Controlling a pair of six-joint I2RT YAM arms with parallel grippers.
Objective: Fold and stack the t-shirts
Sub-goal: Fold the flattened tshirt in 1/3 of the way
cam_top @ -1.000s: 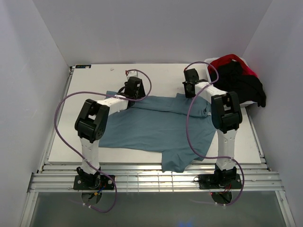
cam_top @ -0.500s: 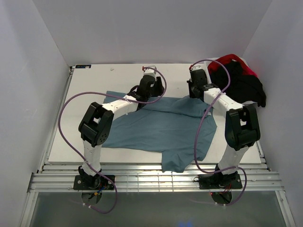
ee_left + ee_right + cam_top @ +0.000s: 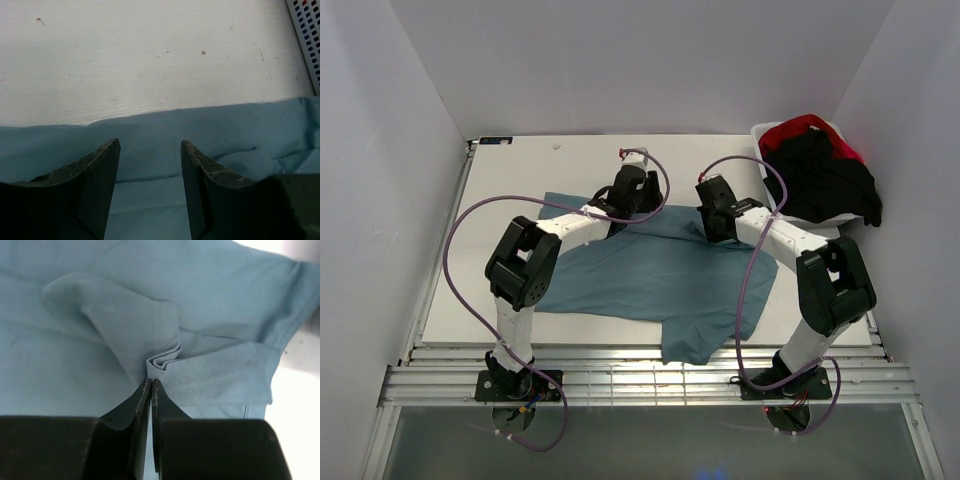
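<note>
The right gripper (image 3: 151, 381) has its fingers pressed together, pinching a bunched hem fold of the teal shirt (image 3: 650, 270) on the side toward the tub (image 3: 761, 131). The left gripper (image 3: 150, 145) is farther from the tub, fingers apart and empty, over the shirt's far edge. The shirt lies spread left of the tub — a red shirt (image 3: 800, 128) and a black shirt (image 3: 825, 175) are heaped in it.

The teal-blue t-shirt (image 3: 650, 270) has one plain dusty colour with no print, its hem stitching is in the same tone, and the table (image 3: 520, 180) under it is white with a few small brown specks. The black t-shirt (image 3: 830, 180) and the red t-shirt (image 3: 798, 127) are both plain too, and the tub (image 3: 760, 132) below them is white. The left arm (image 3: 520, 265) and the right arm (image 3: 830, 285) are white with black joints and carry purple cables (image 3: 450, 250). The left gripper (image 3: 150, 150) has dark grey-black fingers with pale scuffed edges, and the right gripper (image 3: 151, 382) is plain black.
</note>
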